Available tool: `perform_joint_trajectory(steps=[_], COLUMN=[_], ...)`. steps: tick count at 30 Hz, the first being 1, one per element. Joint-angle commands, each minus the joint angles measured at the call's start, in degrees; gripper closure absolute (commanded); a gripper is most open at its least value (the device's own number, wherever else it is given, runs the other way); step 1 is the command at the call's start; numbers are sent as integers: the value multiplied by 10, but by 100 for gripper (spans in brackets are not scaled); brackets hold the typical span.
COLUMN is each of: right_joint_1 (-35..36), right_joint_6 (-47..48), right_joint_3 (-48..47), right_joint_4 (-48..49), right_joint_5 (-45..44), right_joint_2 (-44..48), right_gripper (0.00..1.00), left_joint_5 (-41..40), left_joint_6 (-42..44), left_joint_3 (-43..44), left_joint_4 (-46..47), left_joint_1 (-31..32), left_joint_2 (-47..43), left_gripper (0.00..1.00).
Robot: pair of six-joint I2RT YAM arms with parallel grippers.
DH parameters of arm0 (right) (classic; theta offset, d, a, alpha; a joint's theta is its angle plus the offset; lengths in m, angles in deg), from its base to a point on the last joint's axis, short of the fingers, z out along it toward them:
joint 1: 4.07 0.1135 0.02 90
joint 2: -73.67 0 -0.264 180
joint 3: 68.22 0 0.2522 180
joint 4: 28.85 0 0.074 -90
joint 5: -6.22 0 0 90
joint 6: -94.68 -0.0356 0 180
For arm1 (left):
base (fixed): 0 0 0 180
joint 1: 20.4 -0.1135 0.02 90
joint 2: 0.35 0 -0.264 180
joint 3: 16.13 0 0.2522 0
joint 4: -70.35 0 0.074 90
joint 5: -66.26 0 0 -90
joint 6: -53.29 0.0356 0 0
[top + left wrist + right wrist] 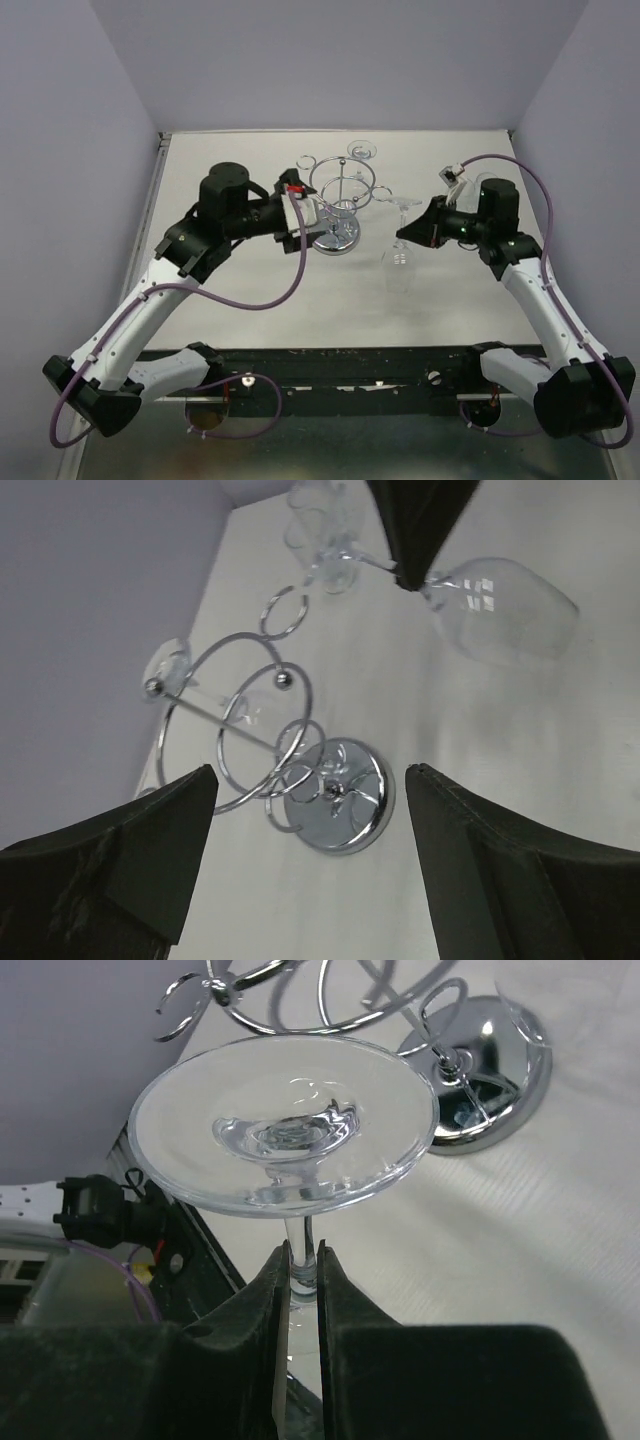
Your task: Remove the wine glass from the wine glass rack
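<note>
Stem of the wine glass (285, 1130) is pinched between the fingers of the right claw (303, 1260), and the glass is held tilted, clear of the wine glass rack (340, 205), just to its right above the bench (450, 310). The left claw (305, 215) is spread wide open at the rack's left side, gripping nothing.

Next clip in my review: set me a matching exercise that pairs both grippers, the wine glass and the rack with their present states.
Things:
1. left gripper
2. right gripper
3. wine glass
4. wine glass rack

States:
a. standing upright on its round mirrored base
b. jaws wide apart, holding nothing
c. clamped on a thin stem
d. clear of the rack, carried by its stem

Pairs: 1-b, 2-c, 3-d, 4-a
</note>
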Motion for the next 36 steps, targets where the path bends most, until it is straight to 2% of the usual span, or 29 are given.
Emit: perform_joint_trajectory(steps=[1, 7, 13, 20, 24, 28, 32, 36], right_joint_1=[-60, -85, -86, -86, -86, -89, -89, -89], right_joint_6=[-82, -137, -188, -218, -250, -283, -321, -334], right_joint_3=[25, 85, 149, 204, 229, 240, 233, 208], right_joint_4=[-4, -3, -3, 0, 0, -1, 1, 0], right_joint_5=[93, 119, 137, 156, 150, 137, 147, 168], right_joint_2=[-23, -27, -42, -63, -69, -93, -139, -177], right_gripper=[99, 100, 99, 99, 99, 99, 99, 99], left_joint_5=[-47, -36, -57, -61, -92, -82, -144, -158], left_joint_6=[144, 140, 106, 92, 35, -1, 68, 142], left_joint_3=[10, -62, -160, -240, -270, -291, -355, -396], left_joint_4=[-143, -146, -53, 68, 147, 198, 260, 308], left_joint_1=[95, 174, 238, 261, 262, 269, 319, 325], left_joint_2=[8, -14, -39, -24, -7, -6, -21, -27], left_gripper=[12, 15, 14, 11, 1, 1, 1, 1])
